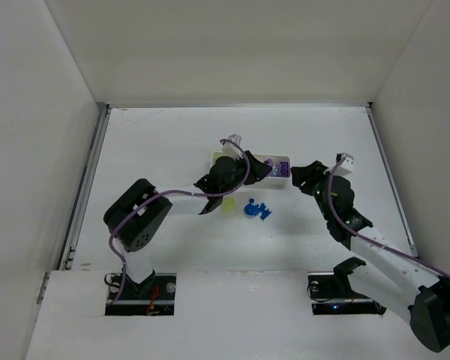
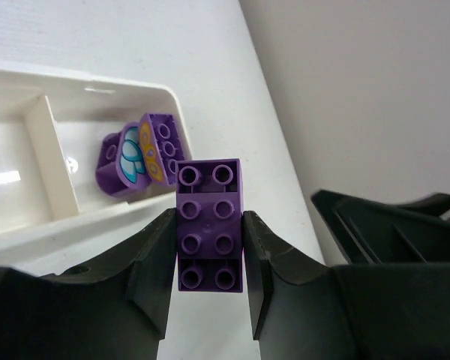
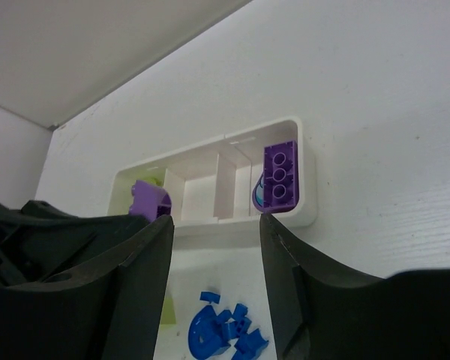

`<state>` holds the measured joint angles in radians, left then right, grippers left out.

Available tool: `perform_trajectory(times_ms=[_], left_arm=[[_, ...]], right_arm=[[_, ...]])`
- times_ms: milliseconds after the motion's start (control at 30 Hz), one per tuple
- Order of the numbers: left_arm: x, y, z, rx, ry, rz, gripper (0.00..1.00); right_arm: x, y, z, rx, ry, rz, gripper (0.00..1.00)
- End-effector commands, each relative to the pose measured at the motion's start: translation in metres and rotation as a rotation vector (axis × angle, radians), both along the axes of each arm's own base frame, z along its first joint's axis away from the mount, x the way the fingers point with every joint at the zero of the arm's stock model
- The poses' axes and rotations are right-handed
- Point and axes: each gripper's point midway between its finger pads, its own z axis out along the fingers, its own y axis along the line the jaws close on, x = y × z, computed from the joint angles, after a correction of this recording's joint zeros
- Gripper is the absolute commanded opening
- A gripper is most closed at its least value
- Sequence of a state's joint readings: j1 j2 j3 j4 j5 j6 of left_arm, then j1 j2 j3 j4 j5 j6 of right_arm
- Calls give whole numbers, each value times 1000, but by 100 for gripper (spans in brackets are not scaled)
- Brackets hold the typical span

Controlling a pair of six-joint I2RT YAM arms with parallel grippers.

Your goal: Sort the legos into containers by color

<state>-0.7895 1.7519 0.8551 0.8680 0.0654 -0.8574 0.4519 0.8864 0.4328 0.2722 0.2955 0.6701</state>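
One purple brick (image 2: 210,196) is pinched tight btwn the two fingers of the left claw (image 2: 208,221), bumps facing the wrist cam. It is held close by the near wall of the white tray (image 2: 75,82), whose end box has more purple bricks (image 2: 139,154) in it. The right claw (image 3: 216,221) is part open w/ nothing in it, near that same end of the tray, & some blue bricks (image 1: 256,210) & a lime-green bit (image 1: 229,204) lie on the table (image 1: 172,135) in front of the tray, near each other.
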Motion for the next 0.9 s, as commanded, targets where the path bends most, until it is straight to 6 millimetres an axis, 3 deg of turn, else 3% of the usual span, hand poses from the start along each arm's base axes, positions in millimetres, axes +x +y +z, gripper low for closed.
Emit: perform_trajectory(times_ms=[0, 267, 533, 700, 867], left_arm=[[15, -13, 8, 85, -70, 14, 24], [37, -32, -17, 347, -120, 31, 26], [57, -38, -36, 475, -140, 53, 29], [59, -40, -35, 506, -167, 48, 43], [52, -44, -18, 497, -207, 30, 59]], right_arm=[[1, -6, 13, 20, -42, -30, 56], [-4, -9, 20, 48, -69, -38, 57], [-6, -19, 21, 59, -77, -68, 57], [-6, -25, 22, 78, -82, -86, 58], [-4, -22, 18, 69, -70, -78, 58]])
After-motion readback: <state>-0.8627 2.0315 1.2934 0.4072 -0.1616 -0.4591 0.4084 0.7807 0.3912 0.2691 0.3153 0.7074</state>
